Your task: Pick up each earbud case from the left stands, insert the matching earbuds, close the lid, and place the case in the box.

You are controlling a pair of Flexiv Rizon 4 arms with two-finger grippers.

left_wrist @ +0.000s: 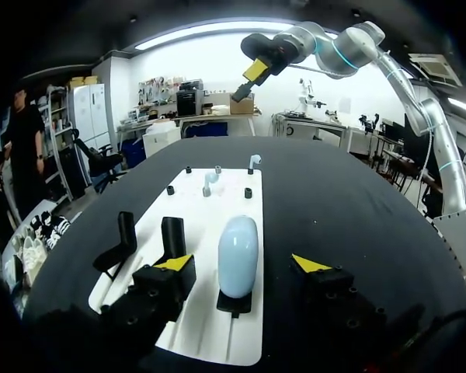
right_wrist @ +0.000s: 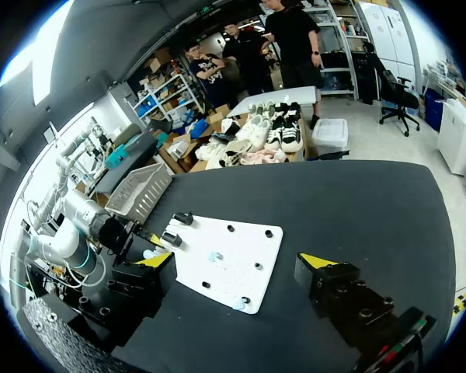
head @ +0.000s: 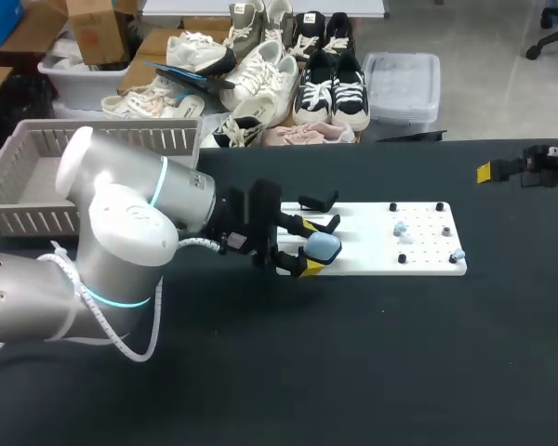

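earbud case (left_wrist: 238, 255) on stand (left_wrist: 234, 303) — between left fingers (left_wrist: 175, 264), spread wide, gripping nothing.

A pale blue oval plastic earbud case (left_wrist: 238, 255) is seen, unpatterned; the flat white plastic board (left_wrist: 231, 206) is dotted with black pegs (left_wrist: 248, 193); the left gripper (left_wrist: 242, 268) is tipped with bright yellow fingertips (left_wrist: 176, 263).

A black tabletop (head: 400, 353) carries a flat white board (head: 363, 246) near its middle. A slatted white basket (head: 121, 139) sits at its far left corner.
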